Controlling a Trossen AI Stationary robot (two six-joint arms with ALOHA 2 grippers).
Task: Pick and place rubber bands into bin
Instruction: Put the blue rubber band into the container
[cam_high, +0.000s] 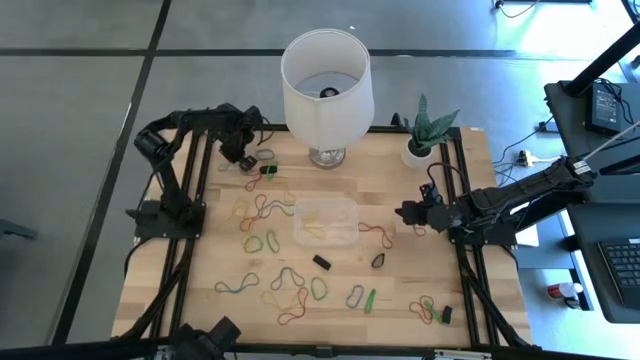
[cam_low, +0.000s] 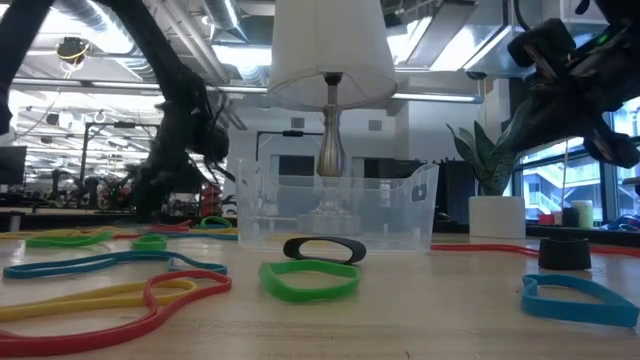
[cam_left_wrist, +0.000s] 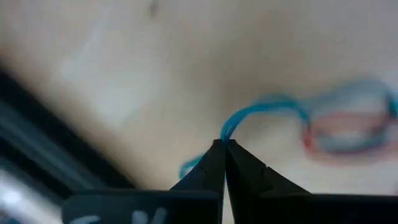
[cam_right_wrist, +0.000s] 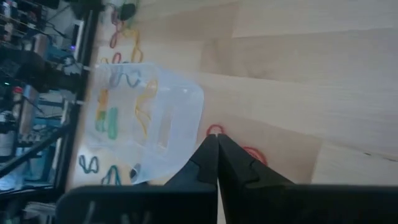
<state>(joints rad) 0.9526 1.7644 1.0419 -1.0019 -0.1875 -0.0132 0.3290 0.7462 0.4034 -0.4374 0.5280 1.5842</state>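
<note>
Left fingers pinch a blue rubber band near the lamp

The left gripper (cam_left_wrist: 224, 144) is at the back of the counter (cam_high: 200, 300), its fingers closed on a blue rubber band (cam_left_wrist: 264, 109). The right gripper (cam_right_wrist: 217, 138) waits at the right side, fingers closed and holding nothing. The clear bin (cam_high: 326, 221) sits in the middle with many rubber bands (cam_high: 262, 243) lying around it.

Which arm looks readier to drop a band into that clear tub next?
Probably the left: its claw is shut on a blue rubber band, ready to carry to the bin. The right claw is shut, holding nothing.
</note>
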